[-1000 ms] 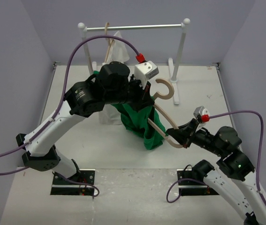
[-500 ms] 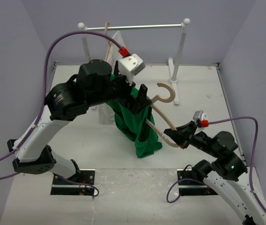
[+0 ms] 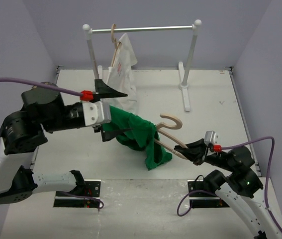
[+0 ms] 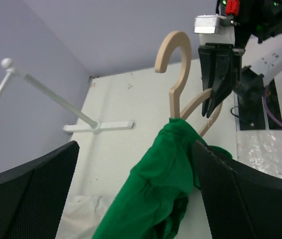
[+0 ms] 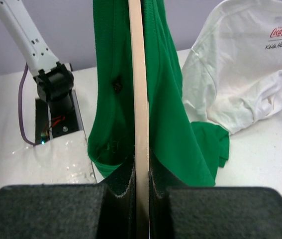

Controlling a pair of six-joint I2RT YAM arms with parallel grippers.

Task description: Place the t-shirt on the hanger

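A green t-shirt (image 3: pixel 141 138) is draped over one arm of the light wooden hanger (image 3: pixel 172 128), bunched and hanging toward the table. My right gripper (image 3: pixel 194 150) is shut on the hanger's other arm (image 5: pixel 140 99), holding it up with the hook (image 4: pixel 172 55) free. In the right wrist view the green cloth (image 5: pixel 173 104) hangs on both sides of the wood. My left gripper (image 3: pixel 128 112) is wide open just left of the shirt. Part of the green fabric (image 4: pixel 155 189) lies between its spread fingers (image 4: pixel 31 199) without being pinched.
A clothes rack (image 3: pixel 141 29) stands at the back, with its foot (image 3: pixel 185 94) on the table. A second hanger and a white t-shirt (image 3: pixel 123 64) hang from it, the shirt reaching the table (image 5: pixel 245 59). Purple cables loop from both arms.
My left gripper opened, let go of the green shirt and drew back to the left and up. The hanger with the shirt sank a little in my right gripper.
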